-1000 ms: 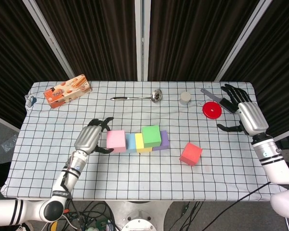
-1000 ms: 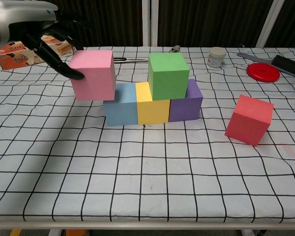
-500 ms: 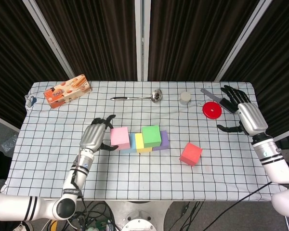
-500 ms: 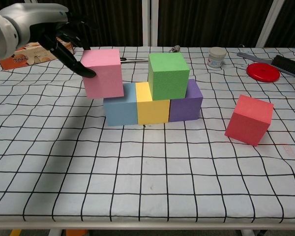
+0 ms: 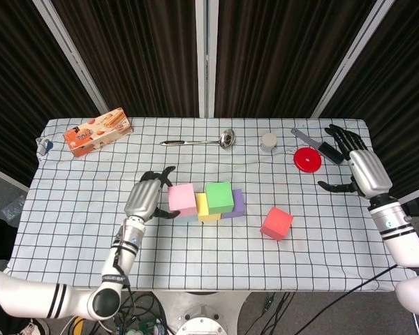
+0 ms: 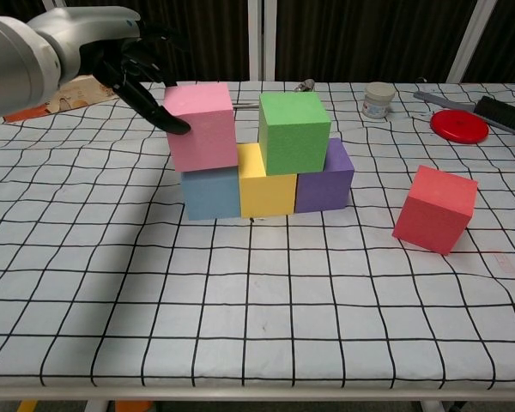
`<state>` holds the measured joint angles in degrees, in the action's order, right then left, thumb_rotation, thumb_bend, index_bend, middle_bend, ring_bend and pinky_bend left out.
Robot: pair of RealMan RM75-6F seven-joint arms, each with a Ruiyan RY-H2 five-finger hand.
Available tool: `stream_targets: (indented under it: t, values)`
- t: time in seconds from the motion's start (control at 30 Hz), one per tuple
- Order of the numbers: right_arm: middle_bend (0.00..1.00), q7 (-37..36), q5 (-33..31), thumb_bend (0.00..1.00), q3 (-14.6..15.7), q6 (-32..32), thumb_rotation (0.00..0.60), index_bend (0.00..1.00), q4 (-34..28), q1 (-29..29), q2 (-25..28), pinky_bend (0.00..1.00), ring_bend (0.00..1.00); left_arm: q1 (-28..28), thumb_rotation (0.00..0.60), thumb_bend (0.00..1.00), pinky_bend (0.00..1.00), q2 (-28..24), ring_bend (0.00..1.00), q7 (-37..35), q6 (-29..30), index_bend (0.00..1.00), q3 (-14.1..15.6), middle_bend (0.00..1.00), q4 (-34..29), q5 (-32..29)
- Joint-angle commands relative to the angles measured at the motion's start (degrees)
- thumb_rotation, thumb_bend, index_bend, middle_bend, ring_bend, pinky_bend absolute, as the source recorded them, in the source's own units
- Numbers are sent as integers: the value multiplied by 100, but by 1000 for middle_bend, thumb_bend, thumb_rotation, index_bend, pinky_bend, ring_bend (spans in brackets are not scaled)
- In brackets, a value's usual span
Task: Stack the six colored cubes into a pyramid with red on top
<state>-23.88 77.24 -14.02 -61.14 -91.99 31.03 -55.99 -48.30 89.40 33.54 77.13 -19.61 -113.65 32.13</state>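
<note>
Two dark curtained walls back the checked worktop (image 5: 70, 181), where a snack box (image 5: 96, 131), ladle (image 5: 199, 141), small jar (image 5: 268, 142), red disc (image 5: 307, 160) and brush (image 5: 322, 149) lie along the far edge. Blue (image 6: 210, 193), yellow (image 6: 267, 186) and purple (image 6: 330, 178) cubes form a row, a green cube (image 6: 293, 131) on top; the red cube (image 6: 435, 209) sits apart. The left hand (image 6: 142, 73) grips the pink cube (image 6: 202, 125), tilted, over the blue one. The right hand (image 5: 356, 166) hovers with fingers spread, holding nothing.
</note>
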Motion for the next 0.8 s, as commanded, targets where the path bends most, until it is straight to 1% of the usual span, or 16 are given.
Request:
stream_targets:
  t: [0.03, 0.47, 0.6, 0.8]
  values:
    - [2, -24, 13, 80, 13, -4, 600, 0, 7, -15, -10, 0, 0, -36, 600, 207, 90, 67, 184, 31, 41, 108, -14, 555, 13, -17]
    - [1, -277, 99, 82, 53, -79, 600, 0, 111, -132, 25, 0, 0, -141, 600, 208, 86, 461, 184, 137, 243, 108, -26, 556, 313, 26]
    - [1, -308, 89, 85, 56, -68, 600, 0, 159, -138, 4, 0, 0, -146, 600, 208, 85, 510, 184, 184, 237, 107, -8, 558, 350, 8]
    - [1, -355, 73, 86, 58, -37, 600, 0, 224, -143, -14, 0, 0, -170, 600, 208, 85, 565, 184, 194, 180, 108, -79, 558, 433, -61]
